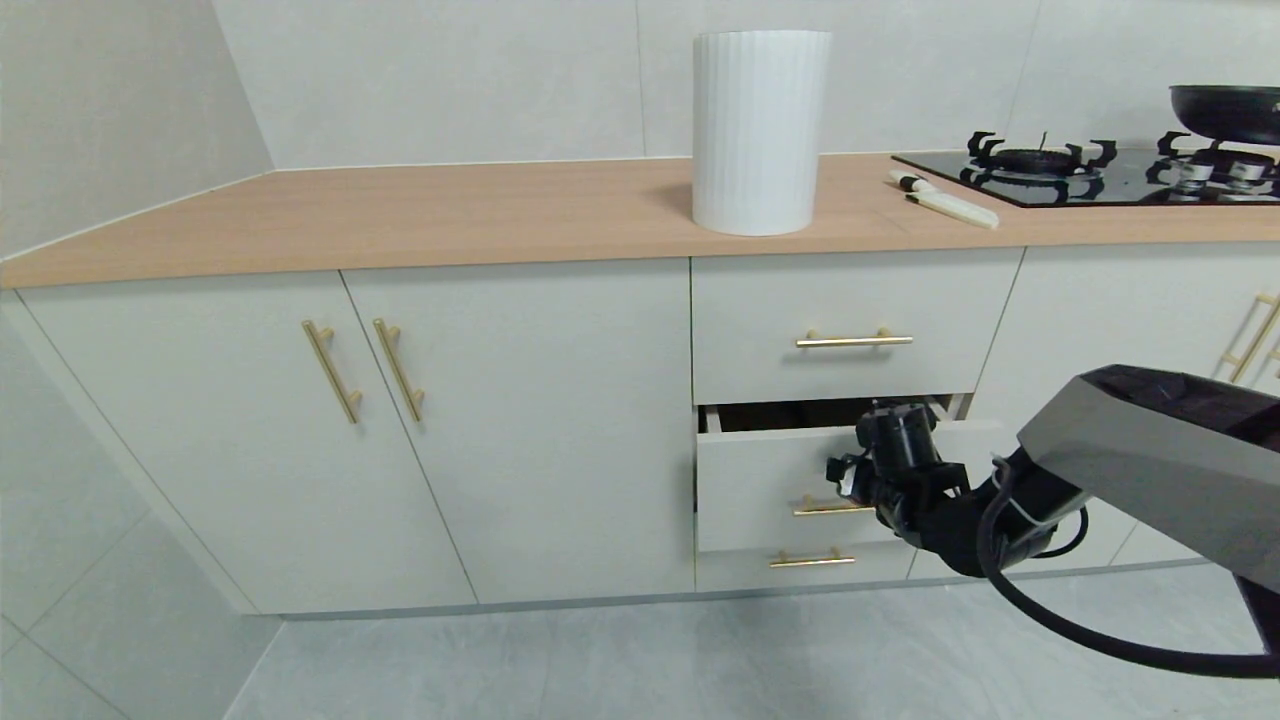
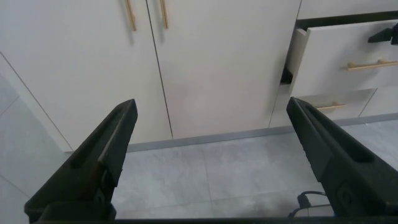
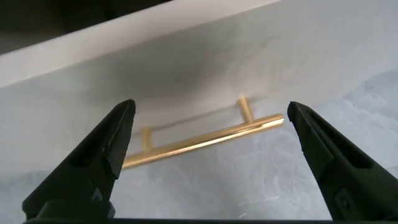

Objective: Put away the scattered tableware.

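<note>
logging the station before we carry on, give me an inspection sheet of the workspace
surface: wooden countertop
job's things: two pale utensils lie on it beside the hob; middle drawer partly open
clutter: white ribbed container upright on the countertop
grippers: right gripper open before the drawer's handle; left gripper open, low, facing cupboard doors
cables: black cable loops below the right arm
surroundings: black pan on the hob; tiled floor

Counter [image 1: 450, 215]: light tan, fine wood grain.
Cabinet doors [image 1: 540, 420]: plain off-white.
Drawer front [image 1: 760, 480]: same off-white.
Handles [image 1: 853, 341]: brushed gold.
Canister [image 1: 757, 130]: white, vertical ribbing all round.
Knife [image 1: 950, 205]: cream-white, one dark band at the handle.
Hob [image 1: 1130, 185]: glossy black.
Pan [image 1: 1225, 108]: black.
Wall [image 1: 450, 80]: pale grey tile.
Floor [image 1: 600, 660]: light grey tile, faint marbling.
Left hand [image 2: 209, 106]: black.
Right hand [image 3: 209, 109]: black.
</note>
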{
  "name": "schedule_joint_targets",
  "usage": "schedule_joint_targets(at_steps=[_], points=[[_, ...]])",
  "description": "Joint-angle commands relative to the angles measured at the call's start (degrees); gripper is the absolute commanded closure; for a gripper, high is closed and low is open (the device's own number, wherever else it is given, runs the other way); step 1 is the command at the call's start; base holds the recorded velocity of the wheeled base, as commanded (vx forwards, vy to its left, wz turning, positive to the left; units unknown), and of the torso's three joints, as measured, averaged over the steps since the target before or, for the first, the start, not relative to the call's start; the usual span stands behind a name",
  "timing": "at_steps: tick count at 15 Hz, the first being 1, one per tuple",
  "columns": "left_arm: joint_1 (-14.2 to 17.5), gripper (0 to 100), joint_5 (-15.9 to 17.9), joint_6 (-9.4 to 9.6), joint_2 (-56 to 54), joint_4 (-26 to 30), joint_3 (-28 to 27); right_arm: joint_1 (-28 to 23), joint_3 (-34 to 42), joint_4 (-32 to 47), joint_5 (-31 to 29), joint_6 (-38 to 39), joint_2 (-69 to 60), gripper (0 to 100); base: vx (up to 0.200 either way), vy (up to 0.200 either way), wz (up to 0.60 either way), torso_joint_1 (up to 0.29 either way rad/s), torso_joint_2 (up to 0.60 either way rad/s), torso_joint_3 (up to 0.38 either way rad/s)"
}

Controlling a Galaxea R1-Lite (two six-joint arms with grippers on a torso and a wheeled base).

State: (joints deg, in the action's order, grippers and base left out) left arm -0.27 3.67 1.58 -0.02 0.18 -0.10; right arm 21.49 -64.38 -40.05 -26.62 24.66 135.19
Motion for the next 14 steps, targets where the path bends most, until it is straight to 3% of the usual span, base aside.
schedule_joint_targets(at_steps=[1, 14], points=[[0.0, 0, 0.02, 0.0, 0.02, -0.01, 0.01, -0.75, -2.07, -0.12, -0.36, 0.48, 1.83, 0, 0.0, 0.0, 0.0, 0.0, 0.0, 0.0], [0.0, 0, 0.02, 0.0, 0.02, -0.01, 0.01, -5.94, -12.09, -0.56, -5.46, 1.18, 7.01, 0, 0.0, 0.0, 0.0, 0.0, 0.0, 0.0]])
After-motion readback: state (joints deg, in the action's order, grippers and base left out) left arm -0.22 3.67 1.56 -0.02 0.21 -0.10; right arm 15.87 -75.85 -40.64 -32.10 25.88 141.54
